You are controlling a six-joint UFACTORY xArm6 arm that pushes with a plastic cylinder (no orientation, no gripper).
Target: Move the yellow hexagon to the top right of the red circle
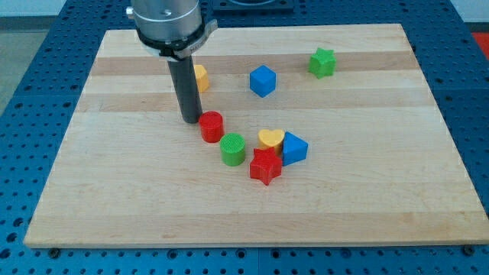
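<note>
Wooden board (pixel 114 206) lies on a blue perforated table (pixel 15 191). Arm (pixel 168 19) comes in from the far left, ending in a straight dark rod.

My tip (pixel 191 121) sits on the board, just left of the red circle (pixel 212 126) and very close to it; from this angle I cannot tell whether they touch or a thin gap remains. There are no fingers on this rig: the rod is a bare pusher and has hold of nothing.

Yellow hexagon (pixel 200 78) lies on the far side of the rod, mostly hidden behind it, so only its right part shows and the shape is hard to confirm. It stands beyond the red circle, slightly to its left, and apart from it.

Other blocks:
- Blue cube (pixel 262 81), far centre, right of the yellow hexagon.
- Green star (pixel 322 63), far right, standing alone.
- Green cylinder (pixel 233 149), just near and right of the red circle.
- Yellow heart (pixel 270 139), right of the green cylinder.
- Blue block (pixel 295 148), right of the yellow heart and touching it; shape unclear.
- Red star (pixel 265 166), on the near side of the yellow heart, pressed against it.

The last four, with the red circle, form a loose curved line across the board's middle.
</note>
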